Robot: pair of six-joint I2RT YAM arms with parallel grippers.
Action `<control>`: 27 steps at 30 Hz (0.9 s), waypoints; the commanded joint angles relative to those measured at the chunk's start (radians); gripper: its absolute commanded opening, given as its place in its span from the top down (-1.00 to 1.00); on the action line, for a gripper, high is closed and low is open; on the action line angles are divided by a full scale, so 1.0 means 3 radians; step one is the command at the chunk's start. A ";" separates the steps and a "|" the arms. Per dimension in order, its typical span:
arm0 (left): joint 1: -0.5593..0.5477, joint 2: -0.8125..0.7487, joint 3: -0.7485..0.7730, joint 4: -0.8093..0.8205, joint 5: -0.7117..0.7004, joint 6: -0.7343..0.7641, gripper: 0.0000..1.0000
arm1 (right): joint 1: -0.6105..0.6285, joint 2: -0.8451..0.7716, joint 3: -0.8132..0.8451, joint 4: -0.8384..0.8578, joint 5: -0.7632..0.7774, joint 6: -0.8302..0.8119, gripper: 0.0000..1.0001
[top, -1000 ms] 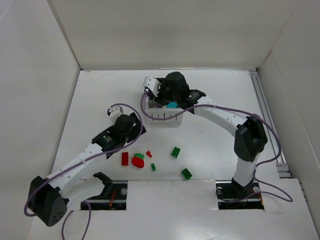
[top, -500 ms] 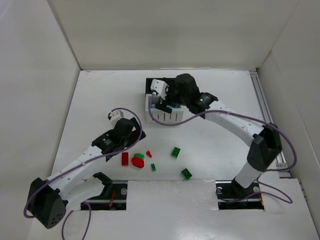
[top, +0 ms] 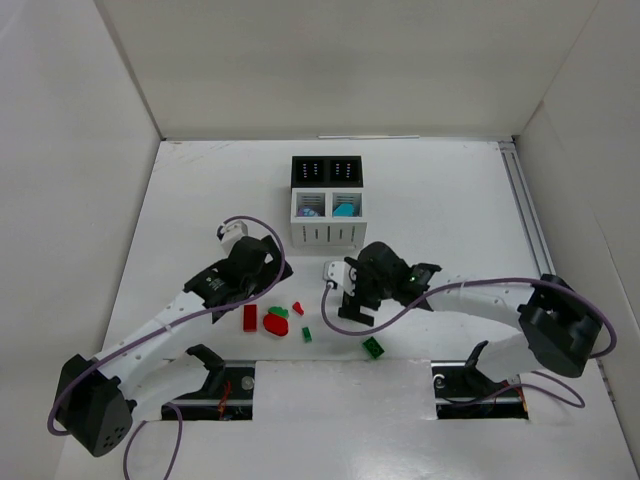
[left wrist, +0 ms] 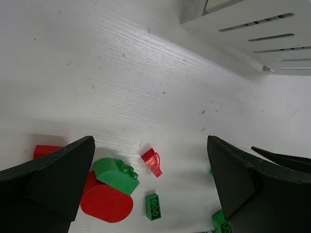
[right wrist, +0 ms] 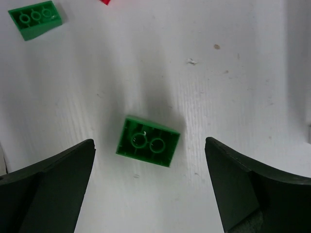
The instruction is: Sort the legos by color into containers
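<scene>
The white desk [top: 450, 200] is carrying the whole layout, with the left arm [top: 160, 325] slanting in from its near-left base and the right arm [top: 480, 298] lying low across the near-right side. The containers [top: 327, 236] are standing toward the far middle of the desk, well apart from both grippers. The overhead view is showing a cyan lego [top: 345, 210] in the right white compartment and a bluish-purple lego [top: 310, 211] in the left one, while the contents of the two black compartments cannot be told. The right gripper [top: 352, 305] is hovering with its jaws spread wide and empty over a green brick [right wrist: 148, 141], which is lying on the desk slightly turned against the jaw line. Only the right wrist view is showing this brick, since the gripper is hiding it from above. The left gripper [left wrist: 149, 145] is hanging spread and empty above a cluster: a flat red rounded piece [left wrist: 107, 204] with a green rounded piece [left wrist: 115, 175] touching it, a red brick [left wrist: 46, 151], a small red piece [left wrist: 152, 162] and a small green brick [left wrist: 152, 206]. The step in hand is judged to be the approach to a green pick. The next move is calling for a small wrist turn, a straight descent, a closing on the brick's sides and a carry to an unused compartment.
</scene>
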 commanded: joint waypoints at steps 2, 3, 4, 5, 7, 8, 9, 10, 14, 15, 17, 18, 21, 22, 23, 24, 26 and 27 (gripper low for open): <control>-0.0019 0.0027 -0.0038 0.0051 0.0045 0.0034 -1.00 | 0.0107 0.0089 -0.0071 0.0571 0.0074 0.0311 -0.98; -0.0019 0.0027 -0.0074 0.0051 0.0045 0.0034 -1.00 | 0.0107 0.0125 -0.0072 0.0571 0.0140 0.0352 -0.98; -0.0019 0.0027 -0.0074 0.0051 0.0045 0.0034 -1.00 | 0.0107 0.0161 -0.0072 0.0607 0.0141 0.0352 -0.98; -0.0019 0.0027 -0.0074 0.0051 0.0045 0.0034 -1.00 | 0.0107 0.0242 -0.0102 0.0607 0.0141 0.0352 -0.98; -0.0019 0.0027 -0.0074 0.0051 0.0076 0.0034 -1.00 | 0.0107 0.0319 -0.0103 0.0643 0.0171 0.0387 -0.98; -0.0050 0.0027 -0.0074 0.0051 0.0076 0.0004 -1.00 | 0.0107 0.0319 -0.0103 0.0643 0.0171 0.0388 -0.98; -0.0050 0.0027 -0.0074 0.0051 0.0076 0.0004 -1.00 | 0.0107 0.0360 -0.0103 0.0643 0.0212 0.0459 -0.98; -0.0050 -0.0003 -0.0074 0.0016 0.0076 0.0004 -1.00 | 0.0107 0.0360 -0.0143 0.0643 0.0258 0.0459 -0.98; -0.0050 -0.0034 -0.0105 0.0016 0.0045 -0.0027 -1.00 | 0.0107 0.0330 -0.0220 0.0643 0.0412 0.0505 -0.98; -0.0050 -0.0034 -0.0105 0.0016 0.0045 -0.0027 -1.00 | 0.0107 0.0330 -0.0250 0.0643 0.0462 0.0546 -0.98; -0.0050 -0.0034 -0.0135 0.0016 0.0045 -0.0027 -1.00 | 0.0107 0.0263 -0.0292 0.0643 0.0508 0.0577 -0.98; -0.0050 -0.0034 -0.0135 0.0016 0.0045 -0.0027 -1.00 | 0.0107 0.0263 -0.0327 0.0643 0.0554 0.0628 -0.93; -0.0050 -0.0034 -0.0135 -0.0015 0.0045 -0.0027 -1.00 | 0.0107 0.0227 -0.0363 0.0612 0.0667 0.0659 -0.73; -0.0050 -0.0034 -0.0135 -0.0015 0.0045 -0.0057 -1.00 | 0.0107 0.0227 -0.0363 0.0612 0.0667 0.0659 -0.46; -0.0050 -0.0064 -0.0135 -0.0015 0.0045 -0.0058 -1.00 | 0.0107 0.0192 -0.0394 0.0612 0.0703 0.0659 -0.34; -0.0050 -0.0065 -0.0135 -0.0015 0.0045 -0.0058 -1.00 | 0.0107 0.0151 -0.0394 0.0612 0.0703 0.0659 -0.27; -0.0050 -0.0065 -0.0135 -0.0015 0.0045 -0.0058 -1.00 | 0.0107 0.0105 -0.0394 0.0612 0.0734 0.0659 -0.09; -0.0050 -0.0065 -0.0135 -0.0015 0.0045 -0.0058 -1.00 | 0.0107 0.0059 -0.0353 0.0612 0.0734 0.0659 -0.06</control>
